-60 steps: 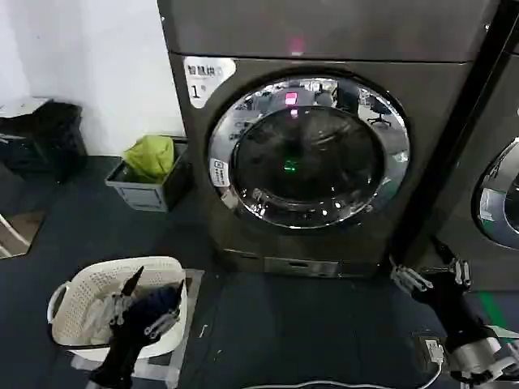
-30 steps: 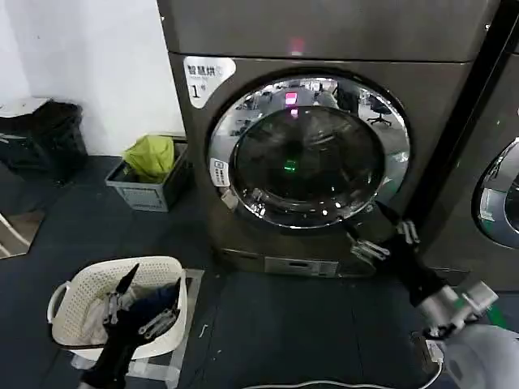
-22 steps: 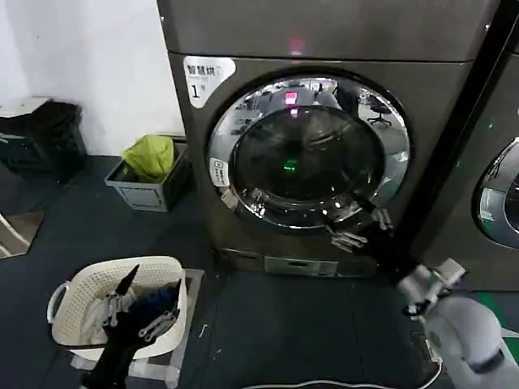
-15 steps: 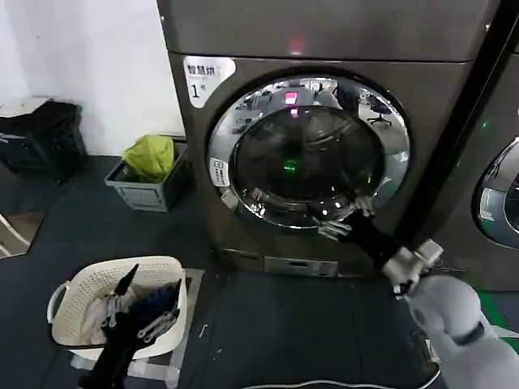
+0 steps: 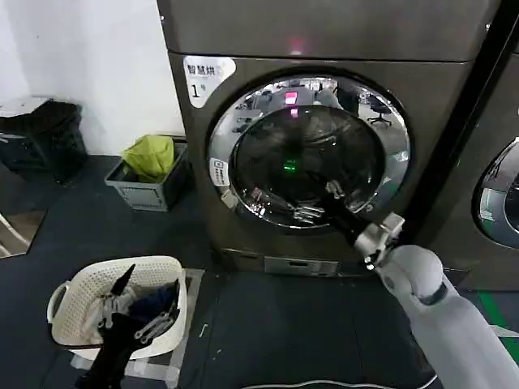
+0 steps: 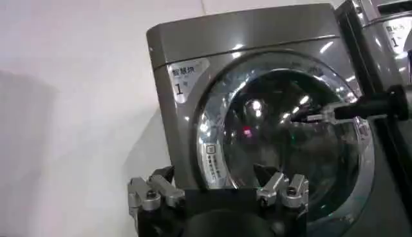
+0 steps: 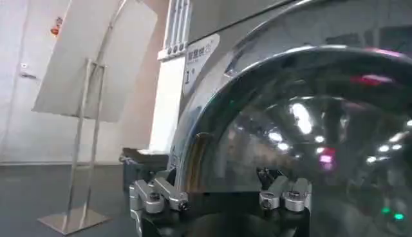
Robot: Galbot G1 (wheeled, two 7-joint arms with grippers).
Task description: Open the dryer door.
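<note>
Door: we have the large round dryer door with wide chrome rim and dark tinted glass sitting flush in the grey machine front with the "1" label, not yet swung out.
Right gripper: our right gripper is in front of the lower part of the glass, just inside the chrome rim; in its wrist view the fingers stand spread apart with nothing between them.
Left gripper: our left gripper hangs low at the near left over the white woven plastic laundry basket, fingers parted, idle.
Risk, slip: smooth glass and polished chrome give us little to hook, so the fingertips could skate off.
Risk, wrong spot: we can't make out a handle or latch here, probably on the left rim; pulling away from it may just strain the hinge.
Risk, swing: if the door pops free, it could strike our own forearm.
</note>
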